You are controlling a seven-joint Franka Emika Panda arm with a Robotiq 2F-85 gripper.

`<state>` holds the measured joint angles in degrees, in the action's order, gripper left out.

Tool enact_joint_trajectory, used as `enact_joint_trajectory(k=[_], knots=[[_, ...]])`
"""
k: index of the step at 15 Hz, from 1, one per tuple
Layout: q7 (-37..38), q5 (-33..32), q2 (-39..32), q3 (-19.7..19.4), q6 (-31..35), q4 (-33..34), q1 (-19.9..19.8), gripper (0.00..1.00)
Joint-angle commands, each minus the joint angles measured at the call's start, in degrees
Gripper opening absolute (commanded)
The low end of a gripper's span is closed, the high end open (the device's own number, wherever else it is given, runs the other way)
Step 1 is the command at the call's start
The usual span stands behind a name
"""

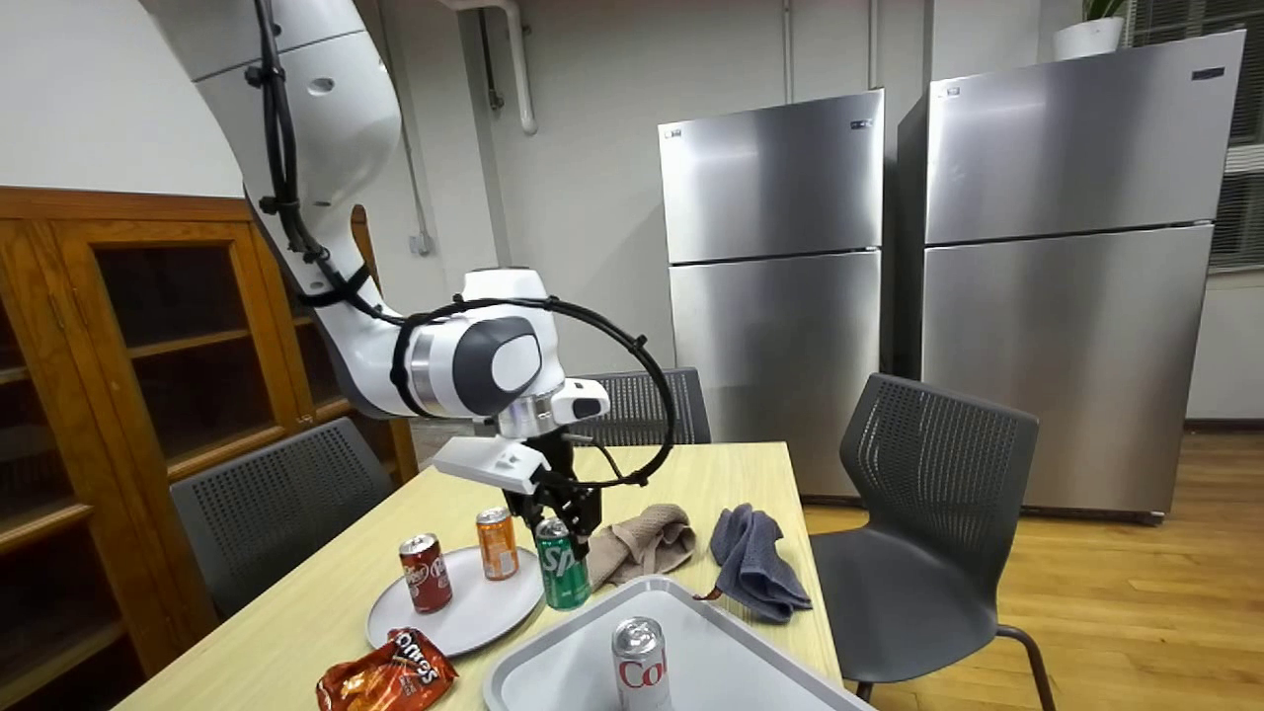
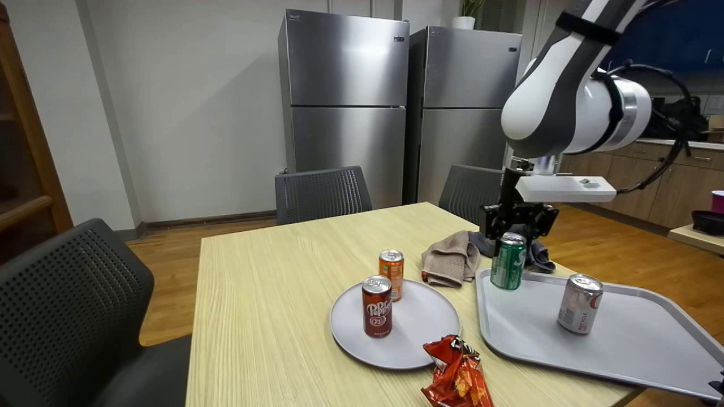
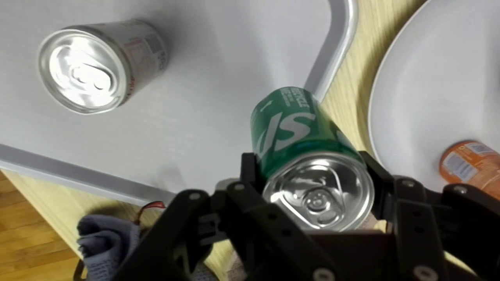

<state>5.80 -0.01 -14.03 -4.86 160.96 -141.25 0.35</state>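
Your end effector (image 3: 310, 168) is pinching the green can (image 3: 289, 125) high up, its two fingers (image 3: 249, 168) on opposite sides just below the lid (image 3: 320, 195), right of centre in the wrist view. In an exterior view that can shows roughly upright over the upper-left corner of the tray (image 2: 639, 350); you cannot tell for sure whether its base touches anything. Its lid looks unopened, so treat it as full: fairly heavy for its size, stiff while sealed, yet thin-walled enough to dent under a hard squeeze. Expect the smooth painted wall to be slippery, more so if damp. Keep the fingers square across the round side; a hold nearer mid-height would probably resist tipping better than this one near the top. Mind the silver can (image 3: 105, 66) standing on the tray at the upper left of the wrist view, the orange can (image 3: 466, 166) on the plate (image 3: 425, 82) at that view's right edge, and the brown towel (image 1: 647, 543) lying on the table (image 1: 711, 474) just right of the green can in an exterior view.
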Motion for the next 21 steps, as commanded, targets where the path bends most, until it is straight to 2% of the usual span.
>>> enact_joint_trajectory(k=[1, 9, 21], knots=[[1.0, -0.9, 2.2, -2.3, -1.5, -0.7, -1.7, 0.38], [3.2, -1.2, -0.2, -6.5, -0.4, 1.3, -3.0, 0.38], [4.4, 0.7, -6.2, -8.5, 1.9, 5.3, -5.9, 0.38]])
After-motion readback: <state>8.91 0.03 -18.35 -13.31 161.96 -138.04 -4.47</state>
